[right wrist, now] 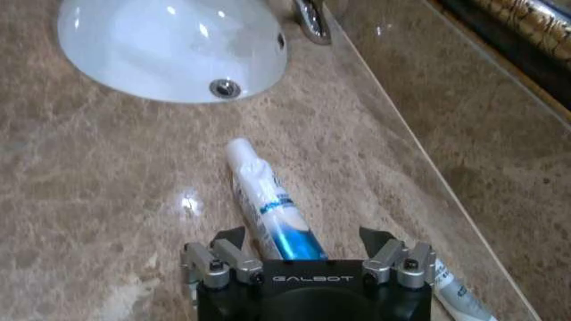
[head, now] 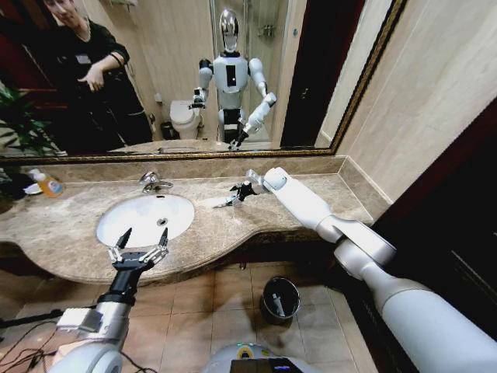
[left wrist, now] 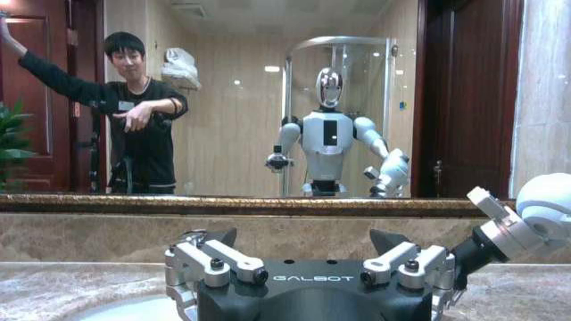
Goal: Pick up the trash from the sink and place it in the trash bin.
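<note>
your right gripper (head: 233, 194) is out over the mottled beige-brown marble counter (head: 70, 225), to the right of the sink (head: 144, 217). from the right wrist you can see its jaws spread apart, straddling a white tube (right wrist: 267, 200) with a blue lower part and a round white cap. the tube lies flat on the stone between the fingers, cap end pointing toward the basin; whether the pads touch it you cannot tell. a second white tube (right wrist: 455, 291) with small print lies just beside the right finger, nearer the back ledge. that view also gives you the glossy oval bowl, its small chrome drain (right wrist: 224, 87) and the base of the chrome faucet (right wrist: 308, 20).

from the head you see what the wrist cameras miss: the round black trash bin (head: 279, 299) with its shiny rim stands on the tiled floor below the counter's edge, with pale pieces inside. an orange bottle (head: 48, 184) sits at the counter's far left.

your left gripper (head: 138, 250) hovers at the near rim of the sink, dark pointed fingers splayed wide and holding nothing. its wrist view looks along the counter at the gold-framed mirror (left wrist: 267, 100).
</note>
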Tool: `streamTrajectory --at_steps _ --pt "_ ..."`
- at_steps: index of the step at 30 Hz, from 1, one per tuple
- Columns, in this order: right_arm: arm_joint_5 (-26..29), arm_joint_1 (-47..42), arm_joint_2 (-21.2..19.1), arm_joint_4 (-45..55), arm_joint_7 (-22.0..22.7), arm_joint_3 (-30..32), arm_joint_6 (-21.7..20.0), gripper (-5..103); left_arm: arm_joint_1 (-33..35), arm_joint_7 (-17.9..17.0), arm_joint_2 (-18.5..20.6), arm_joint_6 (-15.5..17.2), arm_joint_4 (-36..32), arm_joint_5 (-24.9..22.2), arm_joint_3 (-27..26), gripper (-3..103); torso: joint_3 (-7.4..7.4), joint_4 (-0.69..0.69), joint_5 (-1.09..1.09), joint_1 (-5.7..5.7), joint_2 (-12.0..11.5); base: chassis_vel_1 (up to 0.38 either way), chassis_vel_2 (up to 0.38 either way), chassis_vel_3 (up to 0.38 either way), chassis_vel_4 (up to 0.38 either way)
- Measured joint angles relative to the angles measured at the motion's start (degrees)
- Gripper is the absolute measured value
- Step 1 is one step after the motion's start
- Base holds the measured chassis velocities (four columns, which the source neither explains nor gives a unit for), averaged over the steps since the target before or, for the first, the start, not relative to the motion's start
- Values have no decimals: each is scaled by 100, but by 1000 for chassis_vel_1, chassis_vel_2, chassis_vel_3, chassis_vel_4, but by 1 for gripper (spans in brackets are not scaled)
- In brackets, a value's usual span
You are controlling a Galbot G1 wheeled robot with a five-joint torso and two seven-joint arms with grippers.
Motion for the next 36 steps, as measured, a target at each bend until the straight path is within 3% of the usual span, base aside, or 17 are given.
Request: streamTrajectory --at_steps 6,9,11,18,20,22,29,30,36 --pt "15 10 -103 111 -86 -118 -63 84 0 0 1 0 0 0 0 100 0 -1 1 0 0 0 0 0 0" --pt "100 11 -155 200 -92 -140 -148 73 0 0 0 0 0 0 0 100 0 0 1 0 0 0 0 0 0" --pt "115 11 -170 221 -92 -144 -168 73 0 0 0 0 0 0 0 100 0 0 1 0 0 0 0 0 0" --pt "184 -27 -192 247 22 -160 -171 48 0 0 0 0 0 0 0 100 0 0 1 0 0 0 0 0 0" --pt "189 -31 -185 248 33 -160 -170 48 0 0 0 0 0 0 0 100 0 0 1 0 0 0 0 0 0" --pt "190 -36 -150 246 62 -166 -161 37 0 0 0 0 0 0 0 100 0 0 1 0 0 0 0 0 0" --pt "293 -40 -134 272 212 -174 -148 26 0 0 0 0 0 0 0 100 0 0 0 0 0 0 0 0 0" --pt "470 -55 -204 383 316 -193 -169 20 0 0 0 0 0 0 0 100 0 0 1 0 0 0 0 0 0" --pt "1166 -175 -560 975 816 -290 -303 17 0 0 0 0 0 0 0 100 0 0 1 0 0 0 0 0 0"
